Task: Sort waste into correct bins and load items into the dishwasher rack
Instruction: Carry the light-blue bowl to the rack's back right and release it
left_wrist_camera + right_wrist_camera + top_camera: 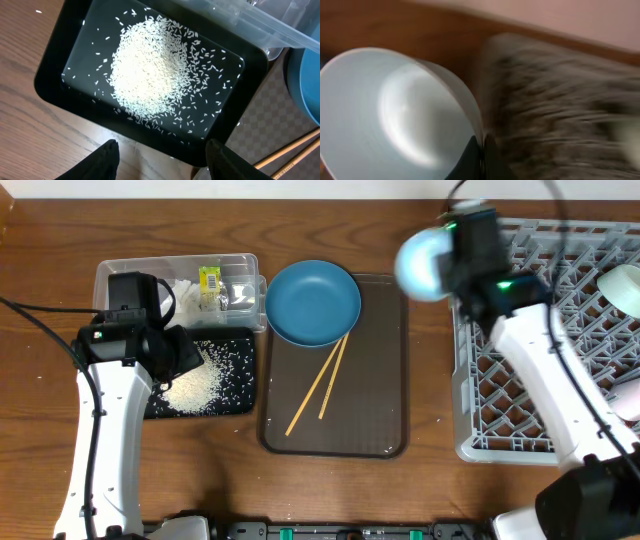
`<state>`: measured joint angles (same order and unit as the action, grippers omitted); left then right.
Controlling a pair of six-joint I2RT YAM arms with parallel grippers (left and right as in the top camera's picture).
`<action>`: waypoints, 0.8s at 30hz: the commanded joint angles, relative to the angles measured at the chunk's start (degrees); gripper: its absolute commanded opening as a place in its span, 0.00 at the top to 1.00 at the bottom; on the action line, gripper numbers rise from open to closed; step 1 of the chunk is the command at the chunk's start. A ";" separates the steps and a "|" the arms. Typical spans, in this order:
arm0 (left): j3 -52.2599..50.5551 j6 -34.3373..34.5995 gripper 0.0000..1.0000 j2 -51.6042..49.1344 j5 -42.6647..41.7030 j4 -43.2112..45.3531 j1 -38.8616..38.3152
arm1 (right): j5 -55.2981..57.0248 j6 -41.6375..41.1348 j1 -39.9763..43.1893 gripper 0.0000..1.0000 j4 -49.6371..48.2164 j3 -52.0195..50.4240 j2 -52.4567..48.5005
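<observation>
Right, starting closest in with the left gripper (162, 150): jaws part open, nothing between them, poised over the near rim of the black tray (55, 75). Inside it, a heap of rice grains (150, 70), with strays across the tray floor and one grain out on the desk (30, 130). Counts as rice very nearly sorted.

Moving out to the brown serving tray (385, 380): chopsticks (320, 385) lying loose on it, far ends at the rim of the blue dish (312, 302), touching or tucked under, cannot tell which. Neither loaded yet, so two items to go there.

Further back on the left, the clear tub (115, 272), holding the yellow-green wrapper (209, 280) and white tissue (185, 288). Looks finished on that front.

Over to the grey rack (480, 410): a white bowl (625, 285) and something pink (630, 400) at its right side, cut off by the frame, probably the small pink bowl.

Farthest out, the right gripper (481, 152), jaws pinched on the rim of the mint-green bowl (420, 262), just outside the rack's far left corner, lifted and not set down. Wrist view blurred.
</observation>
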<state>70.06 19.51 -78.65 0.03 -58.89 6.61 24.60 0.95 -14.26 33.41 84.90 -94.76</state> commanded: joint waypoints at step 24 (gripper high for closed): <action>-0.09 0.81 0.41 0.07 0.42 -0.22 0.22 | 37.07 43.60 23.39 0.99 -43.74 0.26 -22.16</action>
<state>70.00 19.68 -78.65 0.03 -58.92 6.61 56.53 40.91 8.84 -8.93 84.95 -115.31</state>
